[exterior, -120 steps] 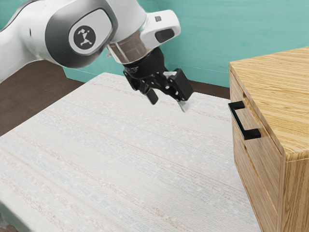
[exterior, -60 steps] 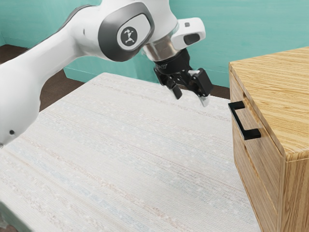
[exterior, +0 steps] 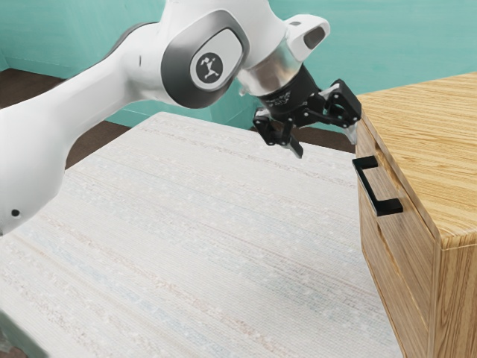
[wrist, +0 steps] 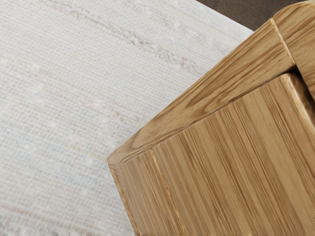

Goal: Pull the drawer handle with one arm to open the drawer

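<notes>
Hovering: end effector (exterior: pixel 323 138), fingers spread wide, empty — near handle (exterior: pixel 376 186), not touching.
Drawer (exterior: pixel 395 227): shut — grasp and pull both left to do.

The white seven-joint arm (exterior: pixel 82 127) stretched from the exterior view's left toward its right, with the round grey-capped joint (exterior: pixel 209 67) facing the camera. Past the silver wrist ring (exterior: pixel 279 71), the black two-finger tool (exterior: pixel 326 143) was tilted rightward and slightly down. Its fingers (exterior: pixel 298 146) were spread wide, with nothing between them.
</notes>
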`<state>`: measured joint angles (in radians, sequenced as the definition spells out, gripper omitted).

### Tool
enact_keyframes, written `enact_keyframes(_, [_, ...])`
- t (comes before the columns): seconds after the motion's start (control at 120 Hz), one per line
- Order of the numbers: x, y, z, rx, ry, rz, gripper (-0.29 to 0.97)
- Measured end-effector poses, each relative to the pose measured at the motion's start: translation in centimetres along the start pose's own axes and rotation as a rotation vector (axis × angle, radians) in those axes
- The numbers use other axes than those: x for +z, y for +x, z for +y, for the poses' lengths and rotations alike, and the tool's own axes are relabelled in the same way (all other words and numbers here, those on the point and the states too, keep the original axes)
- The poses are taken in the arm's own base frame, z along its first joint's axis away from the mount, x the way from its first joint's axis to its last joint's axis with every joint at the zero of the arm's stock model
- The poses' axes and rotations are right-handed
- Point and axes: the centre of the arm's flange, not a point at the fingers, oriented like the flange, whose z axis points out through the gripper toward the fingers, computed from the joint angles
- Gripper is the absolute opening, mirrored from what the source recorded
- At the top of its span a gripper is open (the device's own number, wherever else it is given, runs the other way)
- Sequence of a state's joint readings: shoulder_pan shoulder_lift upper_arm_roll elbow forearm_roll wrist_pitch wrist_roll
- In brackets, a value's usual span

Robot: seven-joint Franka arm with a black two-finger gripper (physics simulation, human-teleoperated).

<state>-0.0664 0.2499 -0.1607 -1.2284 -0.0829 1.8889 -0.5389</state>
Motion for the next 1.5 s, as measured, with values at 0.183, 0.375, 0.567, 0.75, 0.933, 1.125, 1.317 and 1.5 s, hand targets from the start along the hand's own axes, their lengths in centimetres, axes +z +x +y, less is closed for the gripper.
enact_keyframes(0.183, [1.7,-1.7,0.1,-0.171,-0.012,-0.058,0.68])
enact_keyframes(0.375, [-0.8,-3.5,1.0,-0.279,-0.028,-0.042,0.68])
enact_keyframes(0.567, [-1.3,-5.2,1.8,-0.351,-0.025,-0.048,0.68])
enact_keyframes(0.75, [-0.8,-6.9,1.8,-0.404,-0.007,-0.071,0.68])
enact_keyframes(0.933, [0.0,-5.9,1.8,-0.462,-0.024,-0.062,0.68])
enact_keyframes(1.125, [0.4,-6.4,2.9,-0.482,-0.044,-0.061,0.68])
enact_keyframes(1.317, [1.4,-7.3,3.3,-0.499,-0.037,-0.073,0.68])
enact_keyframes(1.5, [1.5,-7.6,2.7,-0.533,-0.037,-0.083,0.68])
